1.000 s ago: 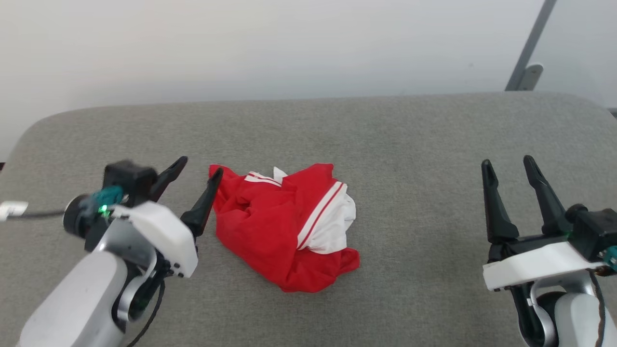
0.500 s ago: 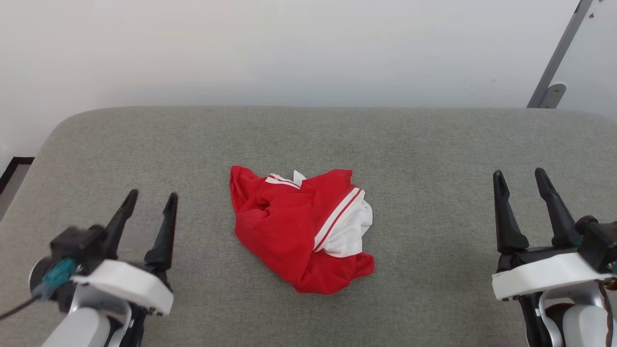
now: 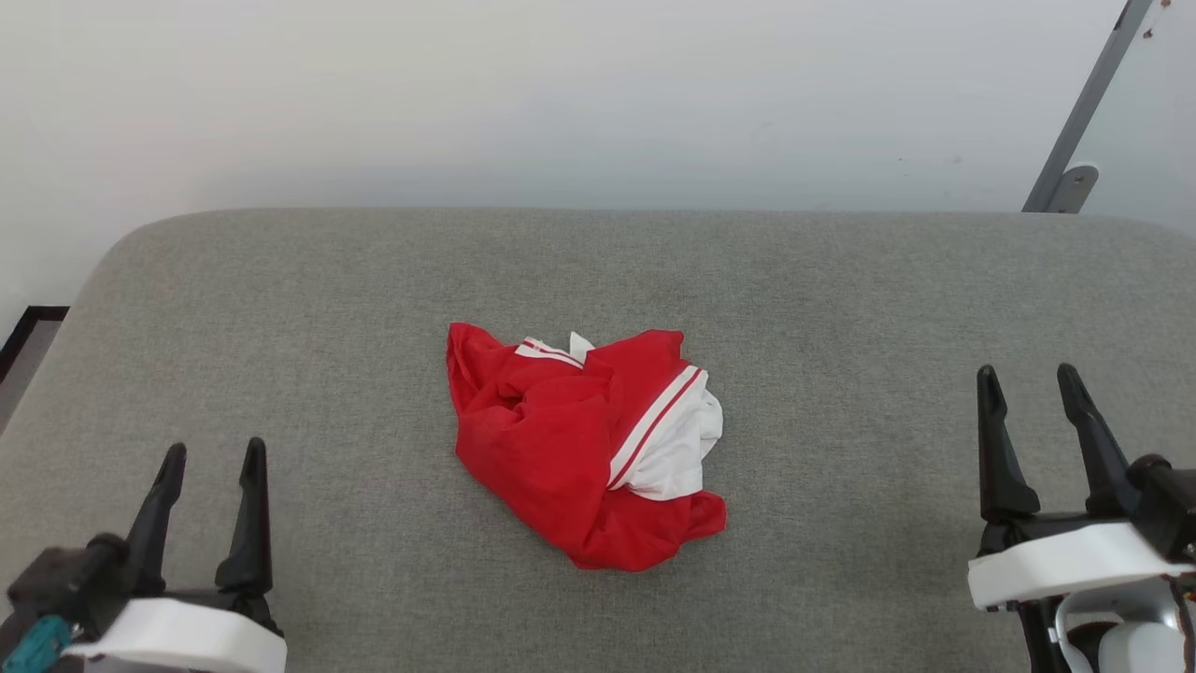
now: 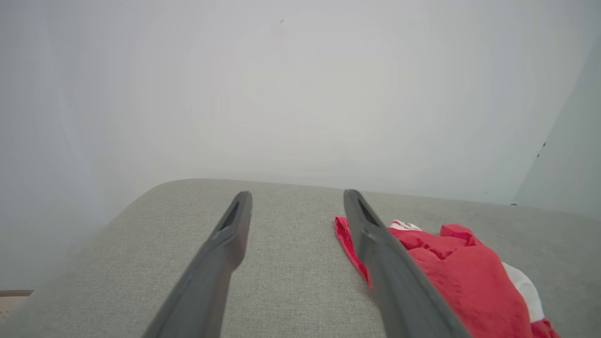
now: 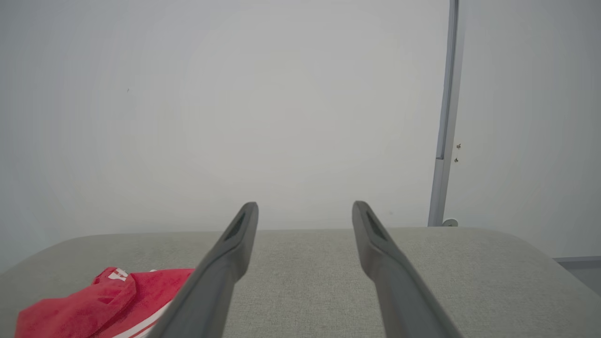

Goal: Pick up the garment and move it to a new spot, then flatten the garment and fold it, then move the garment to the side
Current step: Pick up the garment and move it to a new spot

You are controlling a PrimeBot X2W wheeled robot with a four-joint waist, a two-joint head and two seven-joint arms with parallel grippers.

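Head view: the left gripper [image 3: 215, 449] has pulled back from the garment [image 3: 551, 449], which lies crumpled mid grey pad [image 3: 280, 308], flattening not begun; the right gripper [image 3: 1026, 372] waits well apart. Wrist views: both spread wide, holding nothing

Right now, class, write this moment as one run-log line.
garment: crumpled heap, mid grey surface, unfolded | left gripper: open, empty, apart from garment | right gripper: open, empty, apart

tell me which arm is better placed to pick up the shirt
Probably left. The left end effector is open and sits nearer the crumpled shirt than the right end effector, also open, farther across the grey surface.
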